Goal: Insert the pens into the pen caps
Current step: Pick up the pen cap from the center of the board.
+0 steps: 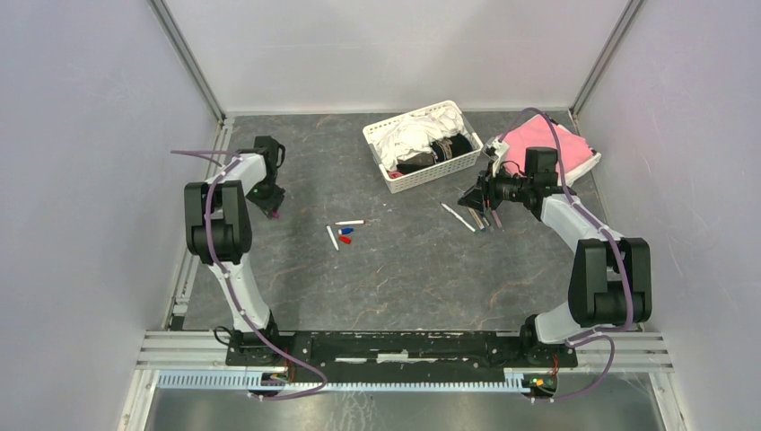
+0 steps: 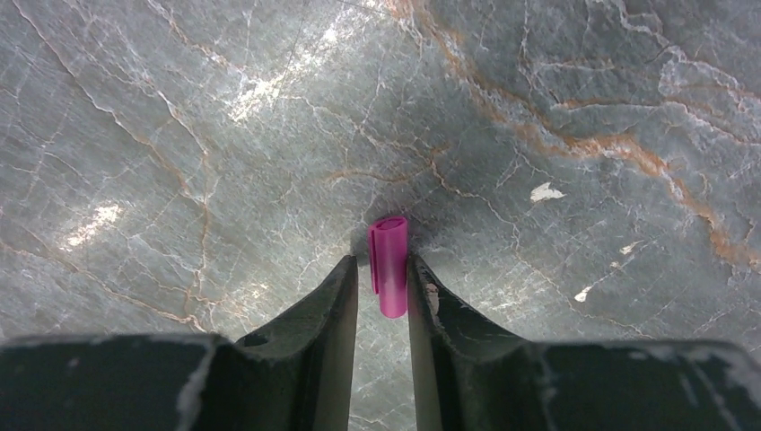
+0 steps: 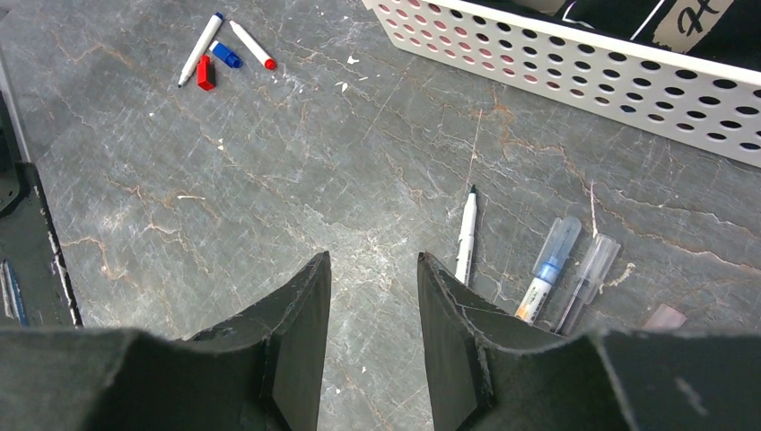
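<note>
The left gripper points down at the grey marbled table on its left side, with a magenta pen cap between its fingertips. The cap touches the right finger, and a thin gap shows at the other finger, so it cannot be told whether the cap is truly pinched. The right gripper hovers well above the table with its jaws spread and nothing between them. Just beside its right finger lies a white pen with a dark tip. Next to that pen are two pens under clear covers, in front of the white basket of clothes. Near the table's middle, well apart from both grippers, a blue-ended pen and a red-ended pen lie close to a blue cap and a red cap.
</note>
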Motion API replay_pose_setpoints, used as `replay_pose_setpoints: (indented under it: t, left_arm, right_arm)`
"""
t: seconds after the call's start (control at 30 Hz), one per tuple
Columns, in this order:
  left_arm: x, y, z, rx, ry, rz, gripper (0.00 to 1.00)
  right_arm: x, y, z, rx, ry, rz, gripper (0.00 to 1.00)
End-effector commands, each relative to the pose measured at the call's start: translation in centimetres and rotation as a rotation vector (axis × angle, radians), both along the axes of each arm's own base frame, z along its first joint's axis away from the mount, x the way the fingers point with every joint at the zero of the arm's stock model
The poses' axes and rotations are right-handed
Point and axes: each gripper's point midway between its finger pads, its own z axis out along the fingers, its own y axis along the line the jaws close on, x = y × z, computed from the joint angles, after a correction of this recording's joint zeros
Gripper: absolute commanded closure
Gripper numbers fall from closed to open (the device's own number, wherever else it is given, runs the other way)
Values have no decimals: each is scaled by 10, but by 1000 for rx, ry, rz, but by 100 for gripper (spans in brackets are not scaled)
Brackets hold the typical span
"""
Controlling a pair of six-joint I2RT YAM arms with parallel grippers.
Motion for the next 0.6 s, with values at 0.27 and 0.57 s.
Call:
replay_pose_setpoints:
  t: [0.27,0.57]
  left_arm:
    - [-26,8,-32,-24,42,11,98]
    - [-24,-29,32,-162,-205,-148,98]
  right_arm:
    - [-2,4,17,37,-50,24,55]
    - [-25,16,39,76,-105,155,56]
